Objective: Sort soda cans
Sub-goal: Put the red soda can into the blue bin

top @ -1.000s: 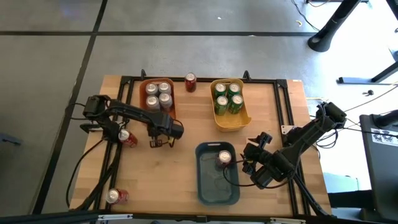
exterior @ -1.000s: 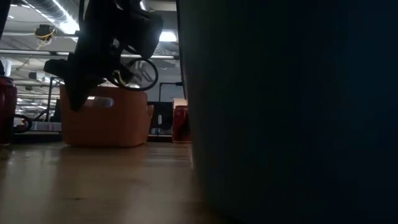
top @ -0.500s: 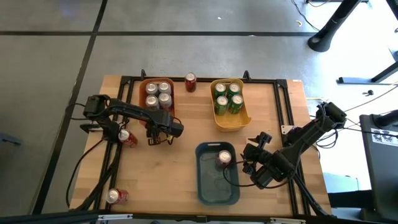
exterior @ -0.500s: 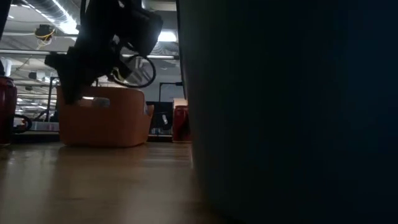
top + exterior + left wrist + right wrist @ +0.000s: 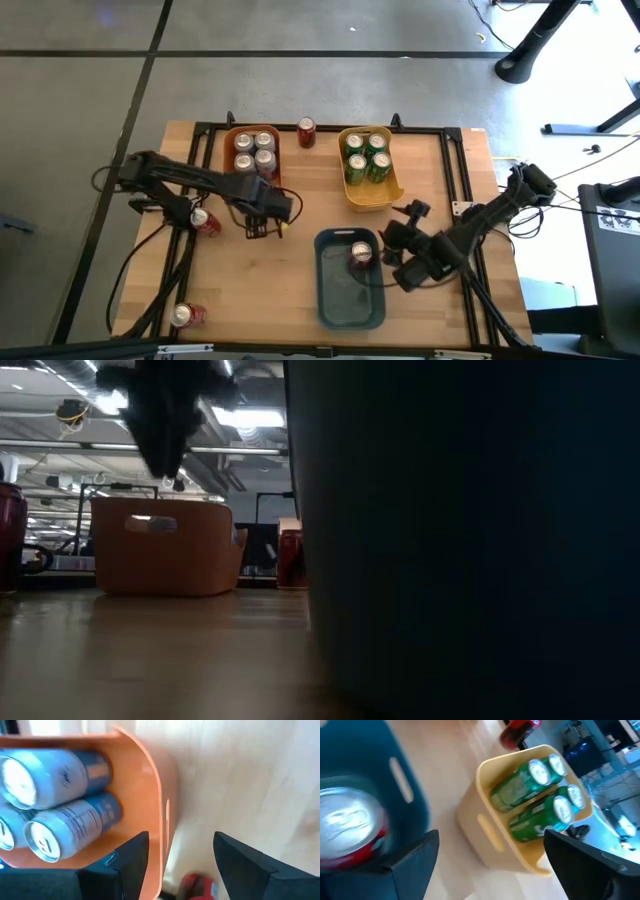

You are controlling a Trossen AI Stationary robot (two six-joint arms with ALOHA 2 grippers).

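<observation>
High view: the counter (image 5: 300, 290) holds 3 bins, orange bin (image 5: 272, 133) at 11 o'clock with 4 silver cans (image 5: 254, 152), yellow bin (image 5: 385, 194) at 1 o'clock with 4 green cans (image 5: 364, 156), and blue bin (image 5: 335, 300) at 6 o'clock with 1 red can (image 5: 360, 254). Loose red cans stand at 12 o'clock (image 5: 306, 131) between the 2 far bins, at 9 o'clock (image 5: 204, 221), and at 7 o'clock (image 5: 185, 316) near the counter's corner. The left gripper (image 5: 262, 226) hangs just beside the orange bin's near end, its jaws partly apart with nothing between them; its wrist view shows the bin wall (image 5: 165, 795) close ahead and a red can (image 5: 197, 887) beyond. The right gripper (image 5: 392, 243) sits at the blue bin's 3 o'clock edge, jaws spread wide and empty, beside the red can (image 5: 350, 830). Judging from this, 3 red cans remain to be sorted. The likely trouble is the left arm swinging toward the 9 o'clock can and clipping the orange bin, or tipping the can, since its own cables lie right there; the right jaws could nudge the blue bin on leaving.
</observation>
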